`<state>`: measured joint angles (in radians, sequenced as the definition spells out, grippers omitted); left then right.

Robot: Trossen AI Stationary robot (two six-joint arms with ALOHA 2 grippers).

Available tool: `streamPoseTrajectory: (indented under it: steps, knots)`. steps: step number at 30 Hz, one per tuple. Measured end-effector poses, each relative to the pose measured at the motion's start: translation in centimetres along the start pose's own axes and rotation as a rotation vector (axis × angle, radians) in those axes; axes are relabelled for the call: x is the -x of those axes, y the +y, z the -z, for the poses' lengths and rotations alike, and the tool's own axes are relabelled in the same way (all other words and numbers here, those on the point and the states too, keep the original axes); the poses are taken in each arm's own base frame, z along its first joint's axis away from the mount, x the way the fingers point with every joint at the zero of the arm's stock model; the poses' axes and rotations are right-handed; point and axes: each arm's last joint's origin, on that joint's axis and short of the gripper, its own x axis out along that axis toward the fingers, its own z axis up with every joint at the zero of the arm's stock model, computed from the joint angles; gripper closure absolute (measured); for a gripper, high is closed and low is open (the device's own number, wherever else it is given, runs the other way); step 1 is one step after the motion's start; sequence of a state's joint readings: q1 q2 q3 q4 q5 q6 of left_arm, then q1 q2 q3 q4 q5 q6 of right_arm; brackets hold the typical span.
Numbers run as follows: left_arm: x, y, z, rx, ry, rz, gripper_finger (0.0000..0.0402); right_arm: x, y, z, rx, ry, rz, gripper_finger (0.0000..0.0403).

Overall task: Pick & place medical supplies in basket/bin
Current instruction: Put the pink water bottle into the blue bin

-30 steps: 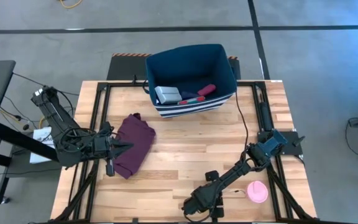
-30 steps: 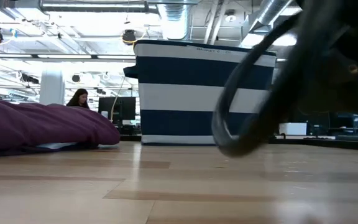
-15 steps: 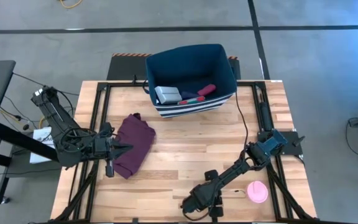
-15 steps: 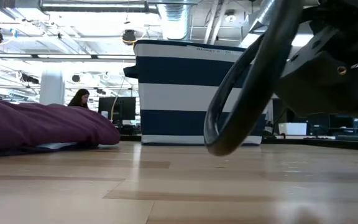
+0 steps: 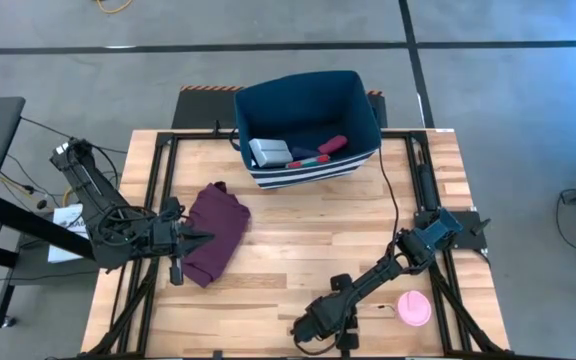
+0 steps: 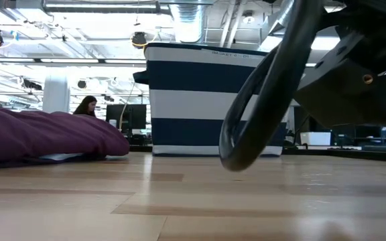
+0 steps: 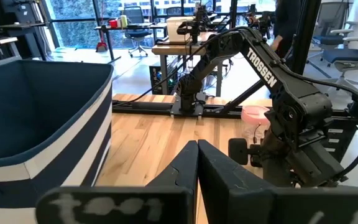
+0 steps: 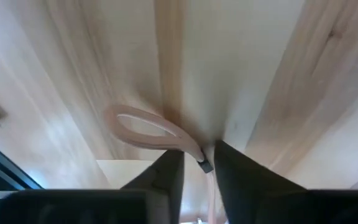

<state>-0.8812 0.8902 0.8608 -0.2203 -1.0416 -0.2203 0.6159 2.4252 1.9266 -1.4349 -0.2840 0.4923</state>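
A wooden table point(image 5: 298, 230) seen from above, with two dark robot arms on it. At the far edge stands the bin point(image 5: 308, 125), dark blue with white stripes round its base. Inside it lie a grey-white box point(image 5: 269, 152), a red piece point(image 5: 332, 145) and other small supplies too small to tell apart.

The right gripper point(image 5: 313, 330) is low at the near edge of the table, near the middle. Its wrist camera looks straight down at the wood: the two fingers point(image 8: 169, 177) stand a narrow gap apart, either side of a tan cord point(image 8: 148, 127) that curls in a loop on the table (whether the fingers actually pinch the cord cannot be told). A clear tub with a pink lid stands on the table near the right corner, close beside that arm and apart from the gripper.

The left gripper point(image 5: 200, 238) rests at the table's left side, fingertips pressed together and holding nothing, its tip over a crumpled maroon cloth point(image 5: 216, 232).

In the low view, a person point(image 6: 86, 106) sits in the room behind.
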Motion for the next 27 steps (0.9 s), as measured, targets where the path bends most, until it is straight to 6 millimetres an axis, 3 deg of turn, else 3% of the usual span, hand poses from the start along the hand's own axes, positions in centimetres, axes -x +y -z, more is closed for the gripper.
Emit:
streamPoseTrajectory:
  steps: [4, 6, 13, 21, 27]
  knots:
    - [0.0, 0.0, 0.0, 0.0, 0.0, 0.0, 0.0401, 0.3, -0.2, -0.1, 0.0, -0.011, -0.013, 0.0381]
    - [0.0, 0.0, 0.0, 0.0, 0.0, 0.0, 0.0402, 0.9, -0.3, -0.2, 0.005, -0.043, -0.026, 0.0392]
    - [0.0, 0.0, 0.0, -0.005, 0.0, 0.0, 0.0401, 6.3, -0.7, -0.1, 0.076, -0.383, -0.03, 0.0397]
    - [0.0, 0.0, 0.0, -0.027, 0.0, 0.0, 0.0401, 13.1, -3.4, 2.9, 0.069, -0.717, 0.13, 0.04]
    - [0.0, 0.0, 0.0, -0.053, -0.001, 0.0, 0.0402, 17.9, -6.5, 6.5, 0.038, -0.91, 0.34, 0.0401]
